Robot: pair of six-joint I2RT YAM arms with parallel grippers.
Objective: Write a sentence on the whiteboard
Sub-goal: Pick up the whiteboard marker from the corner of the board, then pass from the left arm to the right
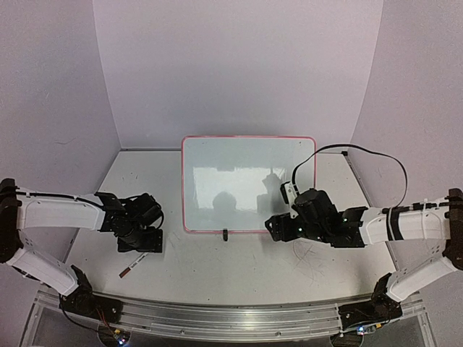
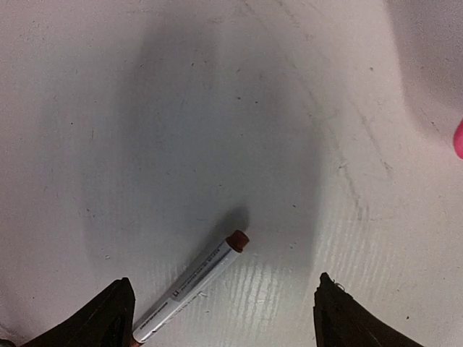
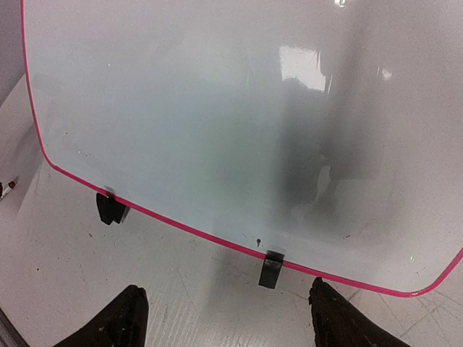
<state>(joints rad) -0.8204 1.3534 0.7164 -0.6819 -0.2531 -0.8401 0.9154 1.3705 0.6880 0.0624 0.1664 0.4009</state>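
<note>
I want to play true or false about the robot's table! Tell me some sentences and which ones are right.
1. The whiteboard has no words on it yet. True.
2. The left claw is holding the marker. False: that claw is open, and the marker lies on the table under it.
3. The whiteboard's frame is blue. False: it is pink-red.
4. The right claw is open and holds nothing. True.
5. The marker lies on top of the whiteboard. False: it lies on the table, off to the board's left.
</note>
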